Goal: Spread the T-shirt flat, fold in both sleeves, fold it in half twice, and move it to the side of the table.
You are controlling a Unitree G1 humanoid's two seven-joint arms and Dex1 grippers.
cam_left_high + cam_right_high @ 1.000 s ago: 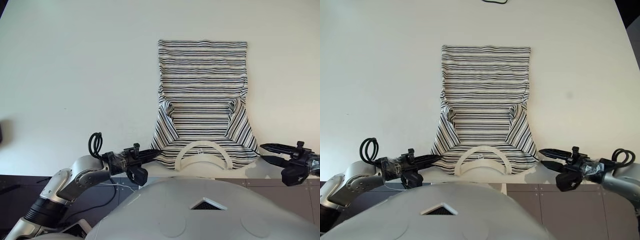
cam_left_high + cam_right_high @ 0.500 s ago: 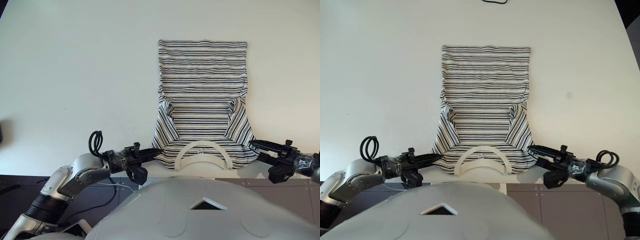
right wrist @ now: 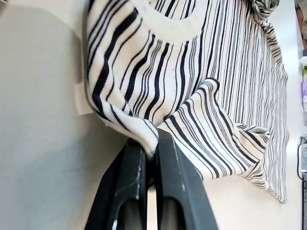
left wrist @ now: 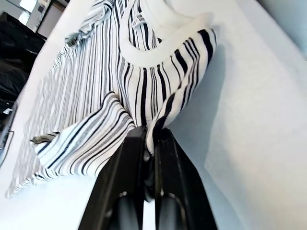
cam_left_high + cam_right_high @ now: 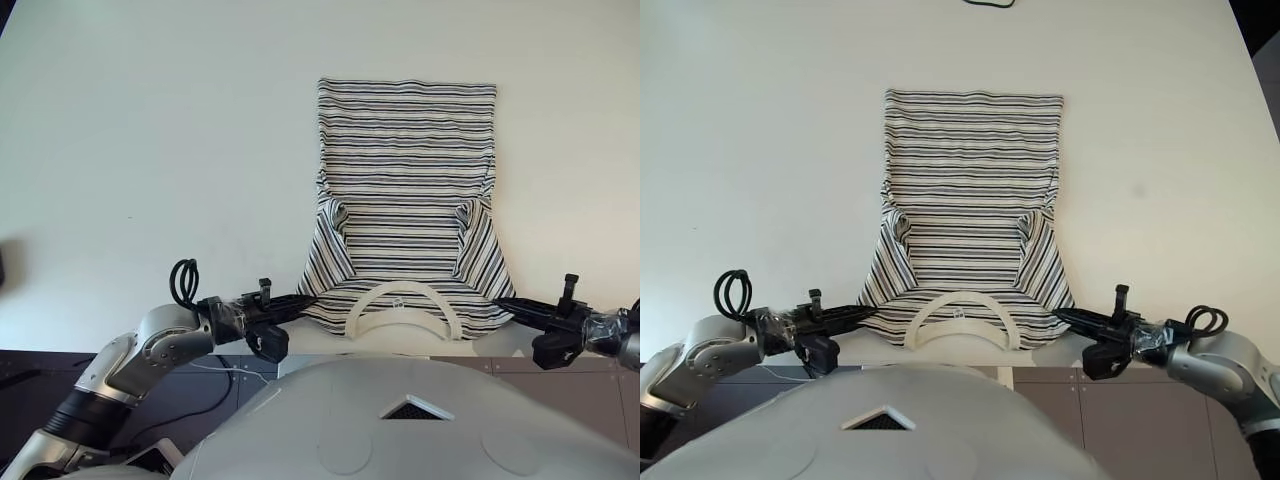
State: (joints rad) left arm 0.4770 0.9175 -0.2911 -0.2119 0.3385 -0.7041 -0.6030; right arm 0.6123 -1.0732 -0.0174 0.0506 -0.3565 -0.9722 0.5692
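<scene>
1. the t-shirt (image 5: 405, 200) lies on the white table (image 5: 150, 150) in front of the robot, with its neck end at the near edge and its straight hem (image 5: 408, 85) towards the far side.
2. it is a soft knit cloth with thin level stripes in black, grey and cream. the body forms a tall, nearly rectangular panel that widens towards the near end.
3. both sleeves are folded in over the body. the left sleeve (image 5: 335, 250) and the right sleeve (image 5: 480, 250) each make a narrow triangular flap whose stripes run on a slant against the level stripes under them.
4. the collar (image 5: 402, 289) is a plain cream ribbed band, curved in a smooth arch at the near edge of the table.
5. the left end effector (image 5: 305, 300) sits low at the table's near edge, at the shirt's left shoulder corner. in the left wrist view its two smooth black fingers (image 4: 127, 182) are pressed together with a fold of striped cloth pinched between them, and the cloth bunches into a small raised ridge there.
6. the right end effector (image 5: 503, 303) mirrors it at the right shoulder corner. in the right wrist view its black fingers (image 3: 129, 182) are likewise closed on a puckered corner of the fabric.
7. the table top is matt, smooth and pale. a dark cord (image 5: 990, 3) shows at its far edge.
</scene>
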